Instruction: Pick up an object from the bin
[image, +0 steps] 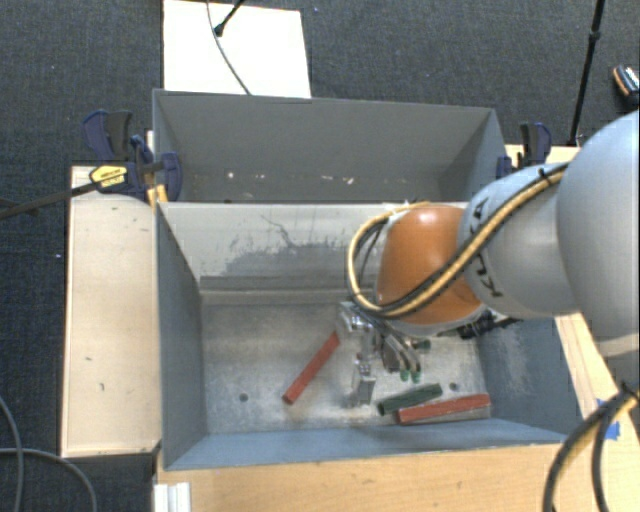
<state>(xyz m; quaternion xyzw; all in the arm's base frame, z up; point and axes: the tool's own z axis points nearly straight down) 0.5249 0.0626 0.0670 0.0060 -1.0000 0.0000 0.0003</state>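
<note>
Arm's grey link (590, 230) is sitting closest to the lens, spanning over the rim of the bin (250, 300), with the orange wrist cover (425, 265) hanging under it and hiding part of the floor. Below that cover the gripper (366, 388) is hanging low, down near the bin floor. Can't tell whether it's spread or closed, since cover and cabling are hiding too much. Nothing is showing clamped in it.

Three loose things are lying around it:
- One red-brown stick (312, 367) is lying flat just beside the gripper, on the side away from the arm. It's angled, with its upper end pointing toward the gripper, and not touching it as far as I can judge.
- One dark green bar (408, 395) is lying just beside the gripper on the arm side, slightly nearer the front wall.
- One red bar (445, 408) is lying right against the green one, further from the gripper, along the front wall.

Handling, as a judgement: all three are looking like stiff, light, slim bars, not fragile. Smooth faces may be slipping a little.

I'm rating the red-brown stick the cleanest grab, since it's lying alone with bare floor on both sides. Taking it across the narrow width near mid-length should be keeping it from tipping. Green and red are touching, so closing on one is risking dragging the other or jamming against the wall.
</note>
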